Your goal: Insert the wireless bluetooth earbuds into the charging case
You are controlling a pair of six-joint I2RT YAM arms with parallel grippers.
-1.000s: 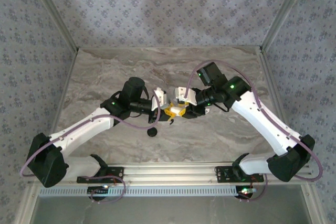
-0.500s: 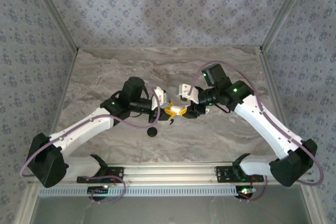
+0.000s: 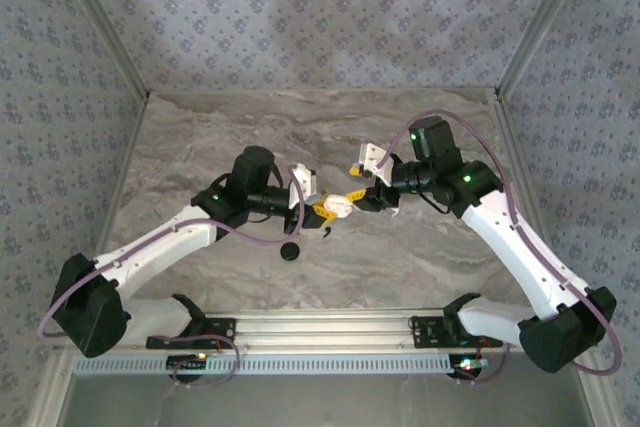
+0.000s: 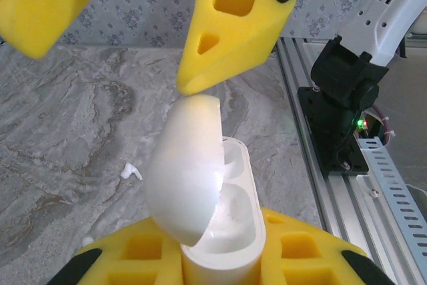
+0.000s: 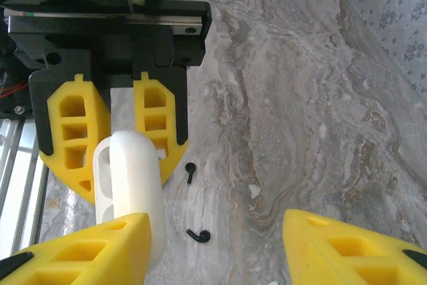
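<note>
Over the table [image 3: 200, 137], my left gripper [image 3: 324, 210] is clamped on the open case [image 4: 227, 225], and my right gripper [image 3: 355, 195] has its jaws apart just beside the lid. Bump it and the case probably twists. The earbuds [image 5: 191, 172] lie loose below, tiny and easy to flick away.

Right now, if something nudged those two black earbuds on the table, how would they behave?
The earbuds are thin curved stems with rounded ends, so a push would likely spin or roll them. Dwarfed by the right end effector, they look very light, easily flicked across the smooth table.
</note>
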